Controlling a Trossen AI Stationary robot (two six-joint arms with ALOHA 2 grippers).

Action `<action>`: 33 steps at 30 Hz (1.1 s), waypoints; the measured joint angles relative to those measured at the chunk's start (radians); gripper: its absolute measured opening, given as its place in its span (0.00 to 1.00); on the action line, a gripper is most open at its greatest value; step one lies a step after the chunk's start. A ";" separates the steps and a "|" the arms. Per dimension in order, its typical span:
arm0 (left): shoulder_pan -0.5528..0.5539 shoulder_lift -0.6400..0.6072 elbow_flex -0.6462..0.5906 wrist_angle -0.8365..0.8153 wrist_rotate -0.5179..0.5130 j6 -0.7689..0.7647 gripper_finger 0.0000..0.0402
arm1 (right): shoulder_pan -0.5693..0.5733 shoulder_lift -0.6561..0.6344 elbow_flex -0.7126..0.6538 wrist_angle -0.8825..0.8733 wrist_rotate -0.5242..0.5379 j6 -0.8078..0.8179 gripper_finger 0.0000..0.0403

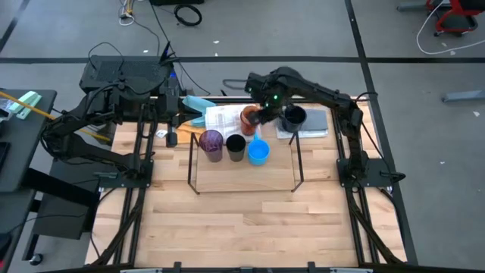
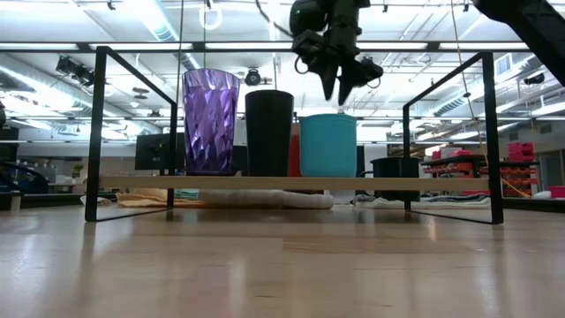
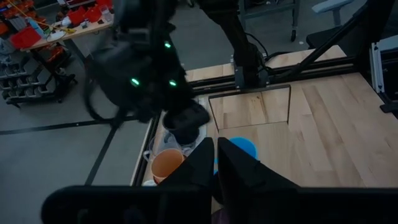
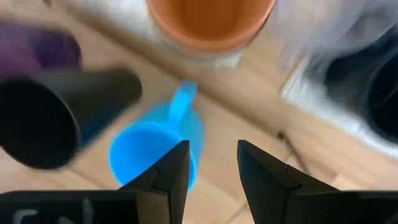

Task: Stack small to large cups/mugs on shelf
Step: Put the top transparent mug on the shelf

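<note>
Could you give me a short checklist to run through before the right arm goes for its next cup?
1. Right gripper empty, fingers apart: ok.
2. Right gripper clear above the blue cup: ok, it hangs over the rim.
3. Purple cup, black cup and blue cup upright in a row on the shelf: ok.
4. Row runs tall to short without gaps: ok in the low view.
5. Orange cup and dark mug behind the shelf, not yet placed: ok, both reachable-looking.
6. Left gripper shut, held back at the shelf's left: ok.
</note>
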 joint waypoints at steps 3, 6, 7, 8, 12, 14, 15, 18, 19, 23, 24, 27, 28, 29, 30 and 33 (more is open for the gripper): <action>0.000 0.000 0.000 0.000 0.000 -0.001 0.08 | -0.038 0.002 0.049 -0.002 0.044 0.000 0.34; 0.000 0.000 0.000 0.000 0.000 -0.001 0.07 | -0.073 0.000 0.065 -0.003 0.102 0.001 0.33; 0.000 0.000 0.000 0.000 0.000 -0.002 0.07 | -0.084 0.002 0.065 -0.003 0.109 0.000 0.33; 0.000 0.000 0.000 0.000 0.000 -0.002 0.06 | -0.096 0.002 0.066 -0.003 0.111 -0.005 0.32; 0.000 0.000 0.000 0.000 0.000 -0.007 0.05 | -0.142 0.002 0.055 -0.003 0.115 -0.050 0.31; 0.000 0.000 0.000 0.000 0.000 -0.010 0.05 | -0.164 0.002 0.054 -0.003 0.123 -0.073 0.31; 0.000 0.000 0.000 0.000 0.000 -0.018 0.05 | -0.177 0.002 0.054 -0.003 0.126 -0.084 0.31; 0.000 0.000 0.000 0.000 0.000 -0.029 0.05 | -0.212 0.002 0.054 -0.002 0.126 -0.113 0.31; 0.000 0.000 0.000 0.000 0.000 -0.029 0.06 | -0.222 0.002 0.054 -0.002 0.126 -0.121 0.31; 0.000 0.000 0.000 0.001 0.000 -0.034 0.07 | -0.251 0.007 0.054 0.015 0.127 -0.149 0.31; 0.000 0.000 0.000 0.001 0.000 -0.035 0.08 | -0.256 0.010 0.054 0.019 0.126 -0.155 0.31; 0.000 0.000 0.000 0.002 0.000 -0.036 0.08 | -0.261 0.027 0.042 0.046 0.124 -0.175 0.31; 0.000 0.000 0.000 0.001 0.000 -0.040 0.07 | -0.263 0.030 0.030 0.052 0.122 -0.185 0.31; 0.000 0.000 0.000 0.001 0.000 -0.050 0.07 | -0.266 0.033 0.018 0.058 0.122 -0.196 0.31; 0.000 0.000 0.000 0.002 0.000 -0.055 0.07 | -0.266 0.035 0.006 0.069 0.120 -0.199 0.31; 0.000 0.000 0.000 0.002 0.000 -0.056 0.06 | -0.279 0.035 -0.039 0.072 0.118 -0.207 0.31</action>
